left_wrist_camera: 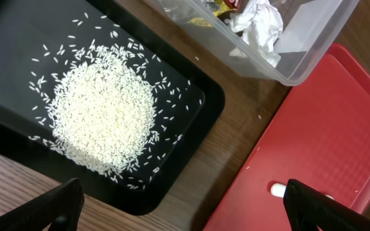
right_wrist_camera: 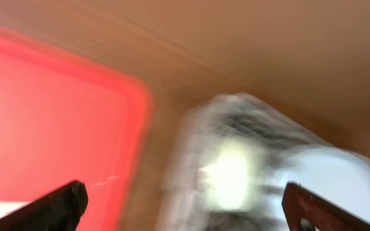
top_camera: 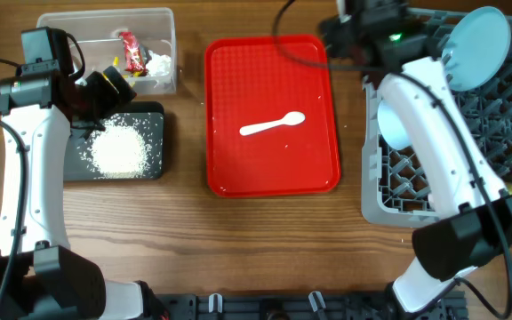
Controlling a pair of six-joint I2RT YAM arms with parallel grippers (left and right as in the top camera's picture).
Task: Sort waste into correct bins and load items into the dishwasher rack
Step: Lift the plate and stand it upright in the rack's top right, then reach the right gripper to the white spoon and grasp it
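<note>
In the overhead view the left gripper point(top_camera: 118, 82) hangs at the upper left of the frame, over the gap between the clear plastic tub point(top_camera: 78, 40) and the black tray point(top_camera: 154, 120) just below it. Its wrist camera shows the fingers point(left_wrist_camera: 63, 205) spread wide apart with nothing between them.

The tub holds a red wrapper point(top_camera: 132, 52) and a crumpled white tissue point(top_camera: 158, 64). A heap of white rice grains point(top_camera: 118, 149) lies in the black tray, with loose grains scattered around it.

At the centre of the worktop point(top_camera: 265, 240) sits the red serving tray point(top_camera: 238, 80). A white plastic spoon point(top_camera: 272, 125) lies on it, near the middle.

The grey dishwasher rack point(top_camera: 505, 124) fills the right of the frame. A pale blue plate point(top_camera: 478, 46) stands on edge at its upper part. Something pale blue point(top_camera: 391, 124) lies at the rack's left side, partly hidden by the right arm.

The right gripper point(right_wrist_camera: 184, 187) is at the top of the overhead frame, between the red tray and the rack. Its wrist view is badly blurred, but both fingers point(right_wrist_camera: 56, 205) show wide apart and empty.
</note>
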